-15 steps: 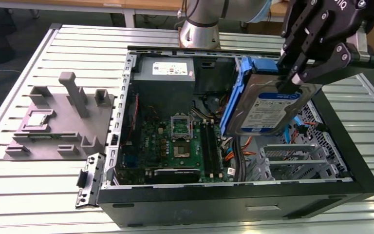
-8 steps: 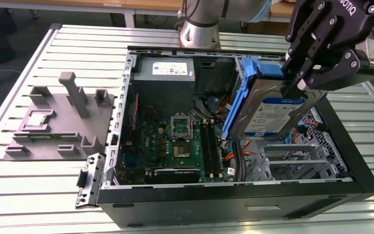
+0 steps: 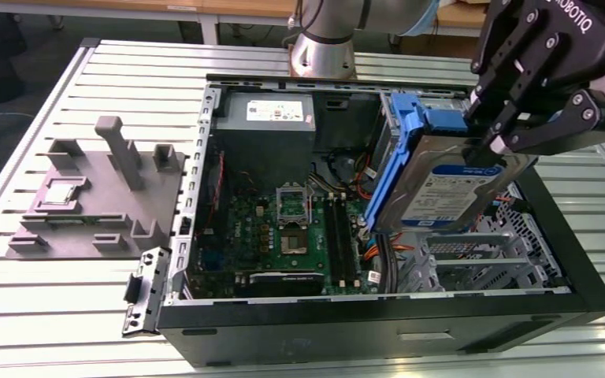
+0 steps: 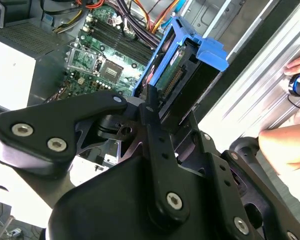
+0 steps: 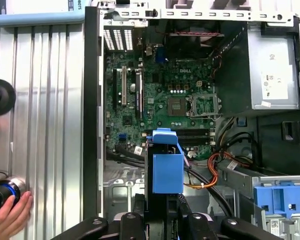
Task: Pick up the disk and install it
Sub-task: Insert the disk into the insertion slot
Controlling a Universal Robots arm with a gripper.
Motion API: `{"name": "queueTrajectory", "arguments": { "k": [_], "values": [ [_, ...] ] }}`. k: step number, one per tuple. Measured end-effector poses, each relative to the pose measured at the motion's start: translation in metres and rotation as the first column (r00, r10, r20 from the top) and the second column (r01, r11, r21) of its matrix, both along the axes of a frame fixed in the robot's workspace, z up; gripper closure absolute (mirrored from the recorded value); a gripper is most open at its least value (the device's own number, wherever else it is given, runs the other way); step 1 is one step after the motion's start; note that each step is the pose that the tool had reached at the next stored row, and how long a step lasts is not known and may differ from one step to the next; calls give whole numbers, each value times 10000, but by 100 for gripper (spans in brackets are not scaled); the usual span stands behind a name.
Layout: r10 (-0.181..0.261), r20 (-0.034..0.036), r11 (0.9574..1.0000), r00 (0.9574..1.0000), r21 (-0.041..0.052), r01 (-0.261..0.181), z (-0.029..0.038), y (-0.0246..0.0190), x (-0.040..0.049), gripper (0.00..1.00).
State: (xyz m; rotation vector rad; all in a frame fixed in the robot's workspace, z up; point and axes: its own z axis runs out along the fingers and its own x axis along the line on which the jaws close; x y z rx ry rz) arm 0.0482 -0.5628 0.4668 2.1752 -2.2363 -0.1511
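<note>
Exterior view: gripper [image 3: 490,146] is clamped tight on the disk [image 3: 444,189], tilted in the air over the PC case [image 3: 387,339], around 3 o'clock. Pickup's done, it's not seated in the drive cage [image 3: 481,252] yet.

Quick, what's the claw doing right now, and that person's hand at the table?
Gripper: shut on the disk, held over the open computer case.
Person's hand: on a dark, blue-ringed device; grip cannot be told.
</note>
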Motion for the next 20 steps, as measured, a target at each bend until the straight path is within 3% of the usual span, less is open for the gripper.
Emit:
{"name": "queueTrajectory", "arguments": {
  "k": [10,20],
  "values": [
    [-70,0,10000,10000,-1,70,0,-71,54,65],
    [-105,0,9999,9999,0,105,-2,-86,174,65]
  ]
}}
